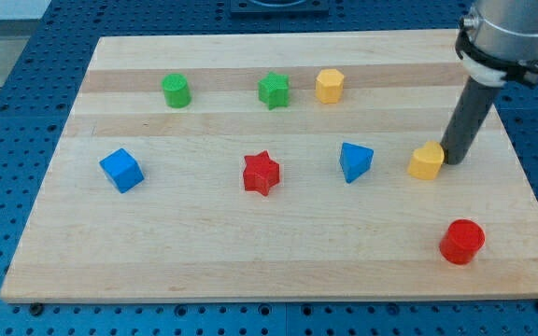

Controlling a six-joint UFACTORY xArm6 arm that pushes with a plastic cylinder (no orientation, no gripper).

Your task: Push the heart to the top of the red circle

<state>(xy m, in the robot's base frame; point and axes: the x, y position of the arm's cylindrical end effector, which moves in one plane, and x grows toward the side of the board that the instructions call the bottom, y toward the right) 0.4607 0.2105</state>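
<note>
The yellow heart (pixel 426 161) lies at the view's right, on the wooden board (pixel 278 252). The red circle (pixel 461 241) stands below it and a little to the right, near the board's bottom right. My tip (pixel 452 161) touches or nearly touches the heart's right side. The dark rod rises from it toward the view's top right. The heart and the red circle are apart, with a gap of bare board between them.
A blue triangle (pixel 354 161) lies left of the heart. A red star (pixel 261 173) and a blue cube (pixel 120 170) lie further left. A green circle (pixel 176 91), a green star (pixel 273 91) and a yellow hexagon (pixel 329 85) lie along the top.
</note>
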